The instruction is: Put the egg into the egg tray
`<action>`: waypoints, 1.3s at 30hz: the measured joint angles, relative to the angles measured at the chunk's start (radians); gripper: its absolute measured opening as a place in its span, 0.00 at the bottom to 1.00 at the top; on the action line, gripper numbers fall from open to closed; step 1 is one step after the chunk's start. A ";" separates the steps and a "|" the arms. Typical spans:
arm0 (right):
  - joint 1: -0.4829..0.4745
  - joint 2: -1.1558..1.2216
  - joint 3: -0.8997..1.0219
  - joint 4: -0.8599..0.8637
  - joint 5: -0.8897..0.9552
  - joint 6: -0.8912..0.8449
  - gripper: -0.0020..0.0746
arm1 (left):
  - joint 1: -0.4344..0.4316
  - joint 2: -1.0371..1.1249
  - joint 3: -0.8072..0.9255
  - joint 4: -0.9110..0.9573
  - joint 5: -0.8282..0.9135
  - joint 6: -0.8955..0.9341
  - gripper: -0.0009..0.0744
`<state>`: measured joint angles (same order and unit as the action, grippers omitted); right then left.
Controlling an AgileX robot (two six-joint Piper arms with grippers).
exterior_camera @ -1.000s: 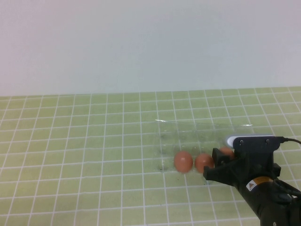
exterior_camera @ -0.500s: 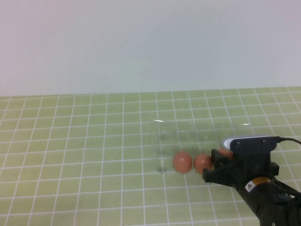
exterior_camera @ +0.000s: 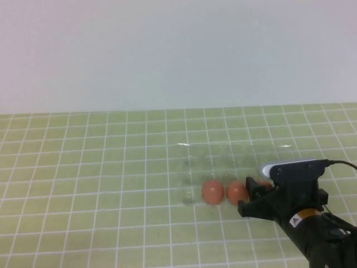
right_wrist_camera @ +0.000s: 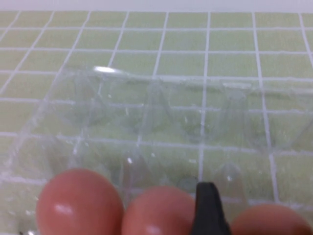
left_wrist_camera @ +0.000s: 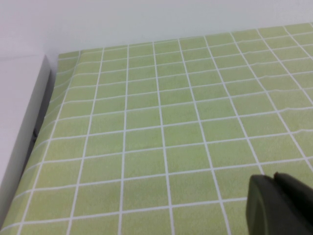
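The clear egg tray (exterior_camera: 234, 162) lies on the green tiled table right of centre; the right wrist view shows its moulded cups (right_wrist_camera: 161, 112). Two orange-brown eggs (exterior_camera: 212, 192) (exterior_camera: 237, 191) sit in its near row. A third egg (exterior_camera: 265, 183) is beside them, mostly hidden behind my right gripper (exterior_camera: 257, 192). In the right wrist view this egg (right_wrist_camera: 271, 220) lies against one black finger (right_wrist_camera: 209, 205), which stands between it and the middle egg (right_wrist_camera: 159, 210); the other finger is out of frame. My left gripper (left_wrist_camera: 271, 178) is shut and empty over bare table, outside the high view.
A white wall runs behind the table. In the left wrist view a white panel (left_wrist_camera: 22, 122) borders the table edge. Green tiled surface spreads left of the tray.
The tray and its two eggs have slid a little to the left. My right gripper has shifted slightly left, covering more of the third egg.
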<state>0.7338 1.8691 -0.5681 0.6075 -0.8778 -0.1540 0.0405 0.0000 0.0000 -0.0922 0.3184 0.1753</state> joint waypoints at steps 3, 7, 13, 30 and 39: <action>0.000 -0.054 0.000 0.000 0.000 -0.006 0.62 | 0.000 0.000 0.000 0.000 0.000 0.000 0.01; 0.011 -0.189 0.000 0.000 -0.005 -0.060 0.62 | 0.000 0.000 0.000 0.000 0.000 0.000 0.01; 0.046 -0.445 0.000 -0.026 0.008 -0.219 0.37 | 0.000 0.000 0.000 0.000 0.000 0.000 0.01; 0.168 -0.822 0.002 -0.053 0.056 -0.340 0.02 | 0.000 0.000 0.000 0.000 0.000 0.000 0.01; 0.168 -0.869 0.004 -0.200 0.060 -0.336 0.02 | 0.000 0.000 0.000 0.000 0.000 0.000 0.01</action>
<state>0.9023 1.0002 -0.5644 0.4078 -0.8179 -0.4896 0.0405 0.0000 0.0000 -0.0922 0.3184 0.1753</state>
